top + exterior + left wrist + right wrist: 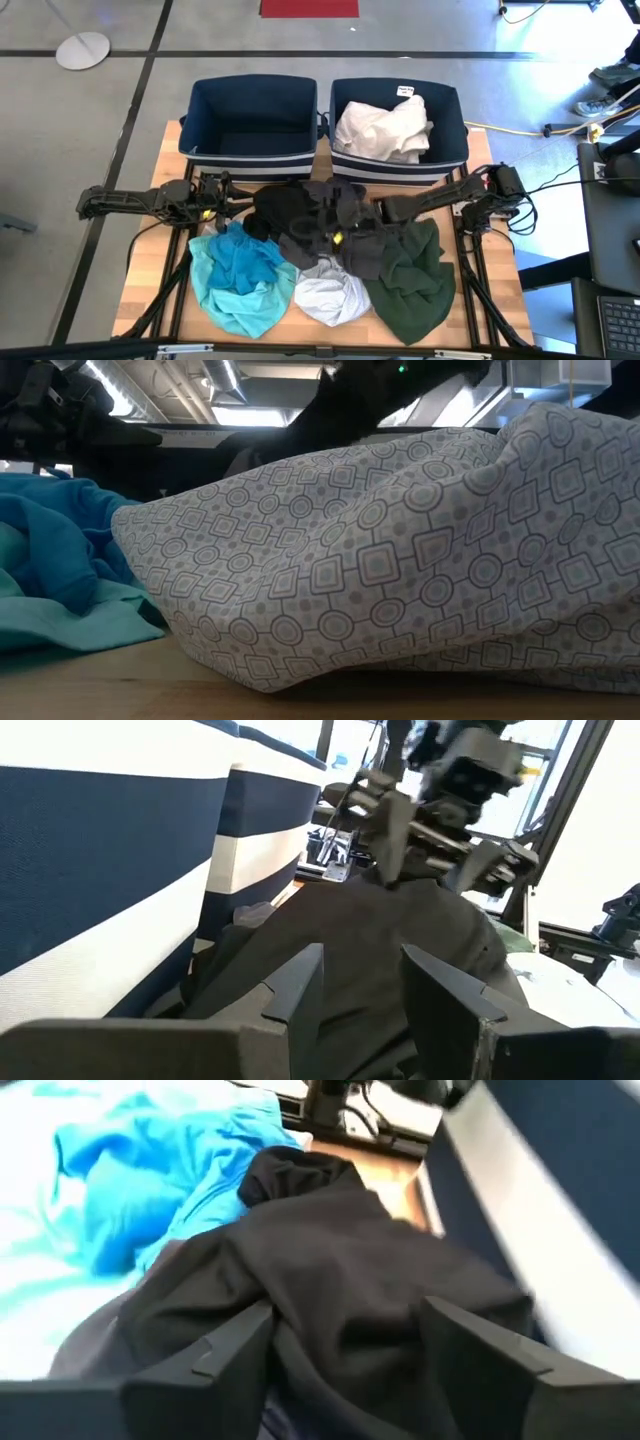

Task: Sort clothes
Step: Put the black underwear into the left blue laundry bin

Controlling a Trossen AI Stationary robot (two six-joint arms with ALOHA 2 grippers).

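Note:
The clothes lie in a heap on the table's near half: a turquoise garment (240,275), a white patterned one (330,295), a dark green one (415,280), a black one (280,208) and a dark grey one (368,250). Another white garment (385,128) lies inside the right navy bin (455,125). My right gripper (350,1350) reaches in from the table's right, open, slanting down over the black garment (330,1250), with cloth showing between its fingers. My left gripper (365,990) waits at the left, open and level, facing the black garment (400,940). My right gripper has a hump of the black garment (350,1310) between its two spread fingers, coming at it slanting down from the table's right. I cannot tell whether the fingers (230,1345) touch the cloth. The garment lies on the heap.
The left navy bin (250,155) stands at the far side with nothing visible inside it, right beside the other bin. Both arms' bases and cables flank the heap. In the low view the white patterned garment (400,560) fills the foreground, with turquoise cloth (50,550) beside it.

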